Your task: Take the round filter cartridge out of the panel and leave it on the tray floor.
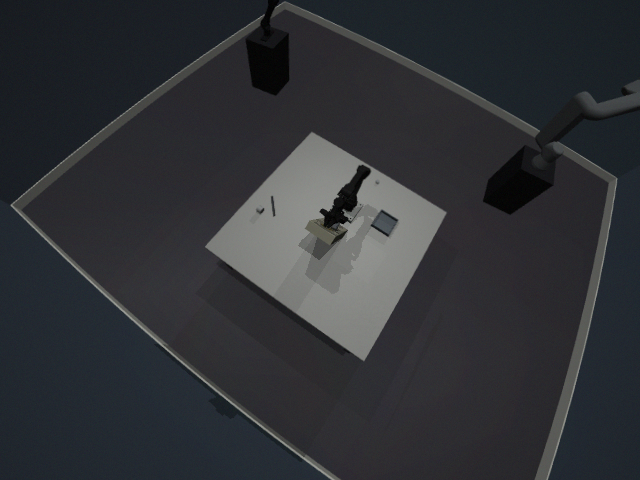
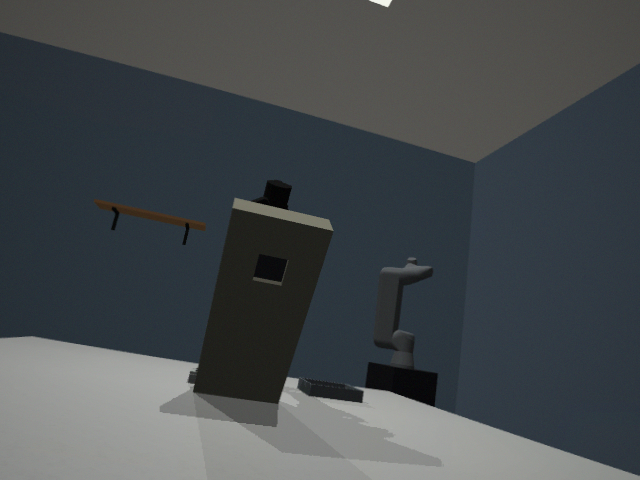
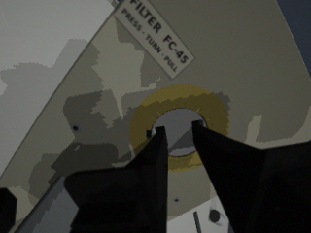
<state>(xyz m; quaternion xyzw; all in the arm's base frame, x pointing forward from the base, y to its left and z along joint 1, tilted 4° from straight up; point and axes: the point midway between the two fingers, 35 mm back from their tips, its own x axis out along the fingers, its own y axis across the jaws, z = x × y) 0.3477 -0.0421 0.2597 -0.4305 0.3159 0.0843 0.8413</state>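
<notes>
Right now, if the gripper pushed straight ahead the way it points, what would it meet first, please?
The gripper already meets the grey filter cartridge, its fingers shut on it. Straight on looks like pressing it deeper into the panel.

one service panel (image 1: 324, 235), one tray (image 1: 385, 222), one filter cartridge (image 3: 181, 127) ringed in yellow, one label (image 3: 155, 37). two black pedestals (image 1: 267, 63) stand on the floor. on the table (image 1: 330, 299): one dark rod (image 1: 272, 205), one small block (image 1: 260, 210).

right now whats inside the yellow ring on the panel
The grey filter cartridge sits inside the yellow ring, with both fingers of the pincer shut on its face. They cover its lower part, so the slots can't be seen.
</notes>
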